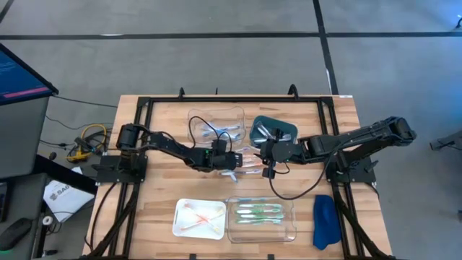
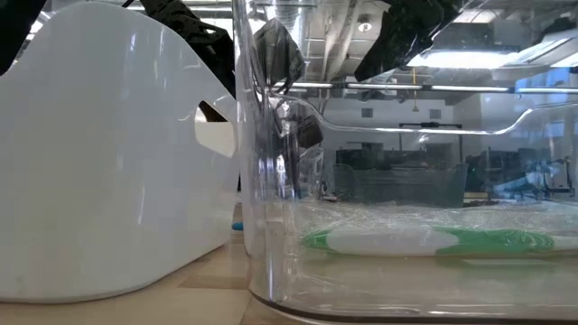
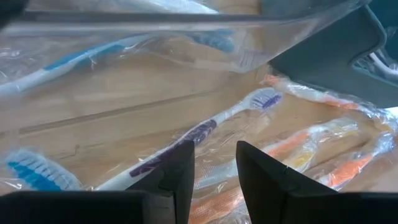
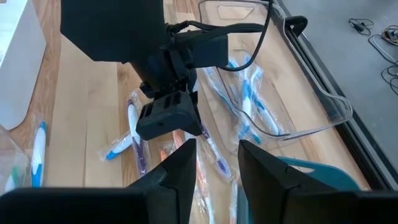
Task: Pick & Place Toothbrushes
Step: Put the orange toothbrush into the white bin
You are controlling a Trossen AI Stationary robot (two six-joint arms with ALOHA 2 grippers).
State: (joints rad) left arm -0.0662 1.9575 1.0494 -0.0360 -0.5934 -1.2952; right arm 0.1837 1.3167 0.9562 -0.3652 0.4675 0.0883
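Loose toothbrushes [image 1: 249, 163]: wrapped in clear film, lying on the bare wood in the middle of the table, between the two grippers; orange ones and a white one with a purple grip [image 3: 193, 138] show in the left wrist view.
Sorted toothbrushes: blue ones in the clear tray [image 1: 216, 126] at the far side; green ones [image 1: 258, 211] in the clear tray [image 1: 289, 230] at the near edge; orange ones in the white tray [image 1: 198, 219] beside it.
Left gripper [image 1: 229, 172]: low over the loose pile, fingers [image 3: 180, 177] a little apart with nothing between them.
Right gripper [image 1: 268, 170]: just across the pile from the left one, fingers [image 4: 180, 168] slightly parted, holding nothing.
Teal tray [image 1: 273, 130]: beside the far clear tray, behind the right gripper.
Blue cloth [image 1: 325, 221]: near right corner of the table [image 1: 144, 209].
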